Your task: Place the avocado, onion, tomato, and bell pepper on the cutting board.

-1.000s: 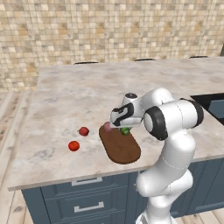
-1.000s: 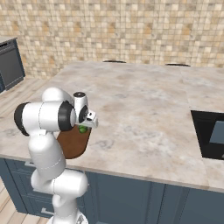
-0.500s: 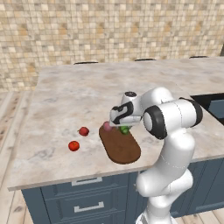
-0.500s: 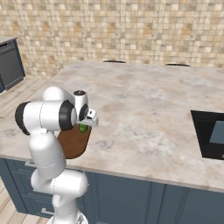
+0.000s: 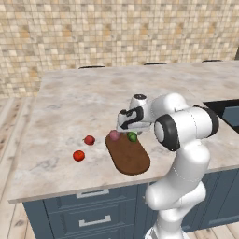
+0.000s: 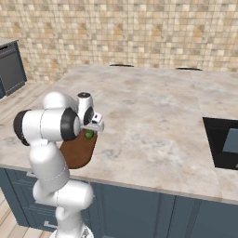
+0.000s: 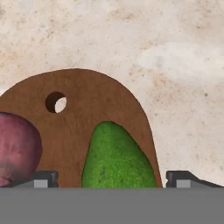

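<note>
Kitchen interior, rendered. Back wall [image 5: 116,28] clad in small square mosaic tiles, mixed beige, tan and brown. Island counter [image 5: 70,102] topped in pale marbled stone, beige with grey veining, square at the corners. Base cabinets [image 5: 93,217] below in dark blue, fitted with drawers and metal bar handles. Black recessed unit [image 6: 223,142] set into the countertop at the right side. Dark appliance [image 6: 10,67] standing against the far wall at left. Floor [image 5: 9,116] of light wooden planks. Even, diffuse lighting, soft shadows throughout.
</note>
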{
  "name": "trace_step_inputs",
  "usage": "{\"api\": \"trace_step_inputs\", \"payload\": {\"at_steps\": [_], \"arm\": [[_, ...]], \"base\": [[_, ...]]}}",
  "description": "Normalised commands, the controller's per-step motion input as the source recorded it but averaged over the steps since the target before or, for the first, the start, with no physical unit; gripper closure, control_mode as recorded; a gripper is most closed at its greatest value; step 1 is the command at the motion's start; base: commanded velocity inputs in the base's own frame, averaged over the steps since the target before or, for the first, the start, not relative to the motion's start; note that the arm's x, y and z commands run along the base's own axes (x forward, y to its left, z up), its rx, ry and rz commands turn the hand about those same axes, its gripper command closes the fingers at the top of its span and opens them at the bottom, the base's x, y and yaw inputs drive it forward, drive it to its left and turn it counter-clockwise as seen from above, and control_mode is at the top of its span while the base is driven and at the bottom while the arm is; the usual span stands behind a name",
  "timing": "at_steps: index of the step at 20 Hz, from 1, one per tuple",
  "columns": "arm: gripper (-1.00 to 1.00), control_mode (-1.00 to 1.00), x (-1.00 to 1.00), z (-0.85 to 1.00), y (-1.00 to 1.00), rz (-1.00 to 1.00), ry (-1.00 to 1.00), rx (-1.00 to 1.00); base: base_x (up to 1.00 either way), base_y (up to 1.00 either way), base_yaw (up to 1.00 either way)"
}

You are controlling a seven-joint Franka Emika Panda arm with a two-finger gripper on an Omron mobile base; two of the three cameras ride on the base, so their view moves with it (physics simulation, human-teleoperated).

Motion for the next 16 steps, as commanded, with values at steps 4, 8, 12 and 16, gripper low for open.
{"api": "trace_step_inputs", "payload": {"at_steps": [4,8,12,16], "arm": [[-1.0,-1.0,-0.07,0.29,0.0,0.0,0.0,0.0],[-1.0,-1.0,-0.09,0.31,0.0,0.0,0.0,0.0],[-1.0,-1.0,-0.18,0.42,0.01,0.0,-0.02,0.0],[-1.0,-1.0,-0.24,0.44,0.15,0.0,-0.05,0.0]], "base": [[0.0,0.0,0.0],[0.0,0.0,0.0],[0.0,0.0,0.0],[0.0,0.0,0.0]]}}
